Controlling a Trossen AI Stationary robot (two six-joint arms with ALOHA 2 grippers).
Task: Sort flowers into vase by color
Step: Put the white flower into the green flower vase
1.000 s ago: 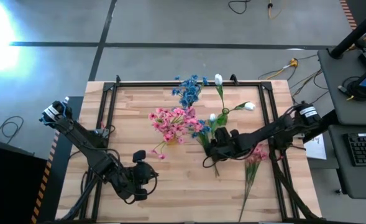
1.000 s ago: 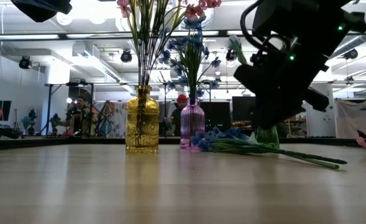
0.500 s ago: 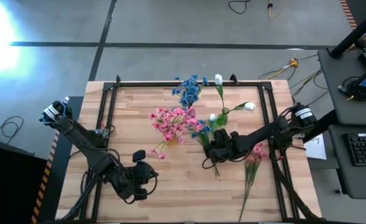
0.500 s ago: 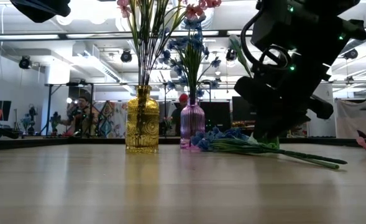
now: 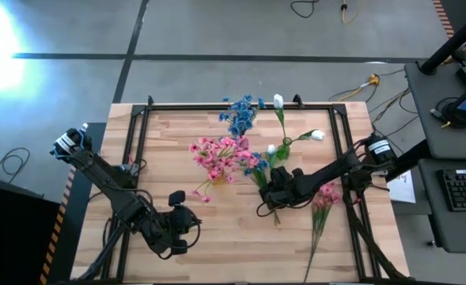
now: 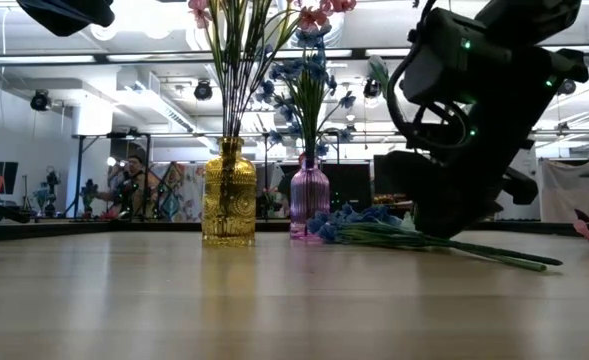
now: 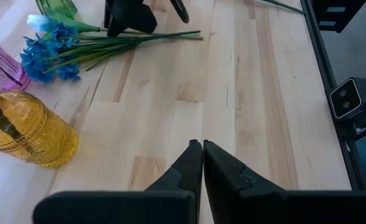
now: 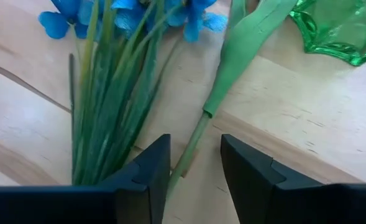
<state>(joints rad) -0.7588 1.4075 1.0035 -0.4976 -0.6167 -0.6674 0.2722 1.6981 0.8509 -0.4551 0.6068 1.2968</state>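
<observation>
A spray of blue flowers [image 8: 108,93] lies flat on the table, blossoms toward the vases; it also shows in the high view [image 5: 258,176]. Beside it lies a thicker green stem with a leaf [image 8: 232,68]. My right gripper [image 8: 195,140] is low over them, open, slanting down. Its fingers stand on either side of the thick stem's lower end [image 8: 187,152], and the spray's stems lie just outside one finger. My left gripper [image 7: 202,144] hangs shut above the table's near left part [image 5: 181,228], holding nothing.
Close behind the stems stand a yellow vase [image 6: 229,195] with pink flowers, a purple vase [image 6: 309,205] with blue ones, and a green glass vase [image 8: 338,25]. A pink spray [image 5: 325,196] lies on the table's right part. Bare wood [image 5: 217,229] lies near.
My right gripper has sunk toward the table, down onto the stems lying there. The flowers have not moved.
</observation>
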